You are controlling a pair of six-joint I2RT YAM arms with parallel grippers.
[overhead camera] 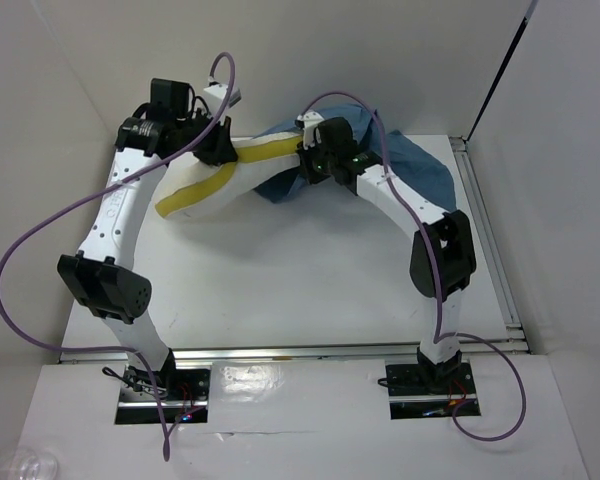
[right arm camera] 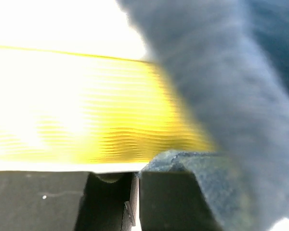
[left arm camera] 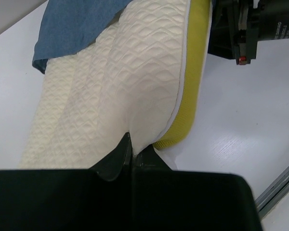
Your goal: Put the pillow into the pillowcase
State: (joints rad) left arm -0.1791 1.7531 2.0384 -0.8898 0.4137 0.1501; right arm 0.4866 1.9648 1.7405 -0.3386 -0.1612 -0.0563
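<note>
1. The left arm (overhead camera: 115,215) rises from the near-left edge of the white desk (overhead camera: 280,280) and bends inward toward the far side. A purple cable (overhead camera: 25,240) loops out beside it.
2. The left claw (left arm camera: 131,153) is pressed together on the pillow (left arm camera: 115,82), pinching a fold of its quilted cream fabric right at the edge. The pinch sits just beside the yellow side band (left arm camera: 193,72).
3. The pillow lies at the far middle of the desk, stretched slantwise between the two claws. Its near-left end rests on the desk. Its far-right end goes under the blue cloth, so most of it is outside the sack.
4. The right claw (right arm camera: 134,183) sits at the pillow's right end, close against the yellow band. Its fingers are pressed together. The wrist view is blurred. Blue cloth lies over the right-hand finger, but I cannot tell whether any of it is caught between the two.
5. The pillowcase (overhead camera: 425,170) is bunched and wrinkled at the far right of the desk, behind and beside the right claw. One edge is draped over the pillow's far end.
6. The right arm (overhead camera: 405,205) stands at the near-right edge and reaches up and left over the pillowcase.
</note>
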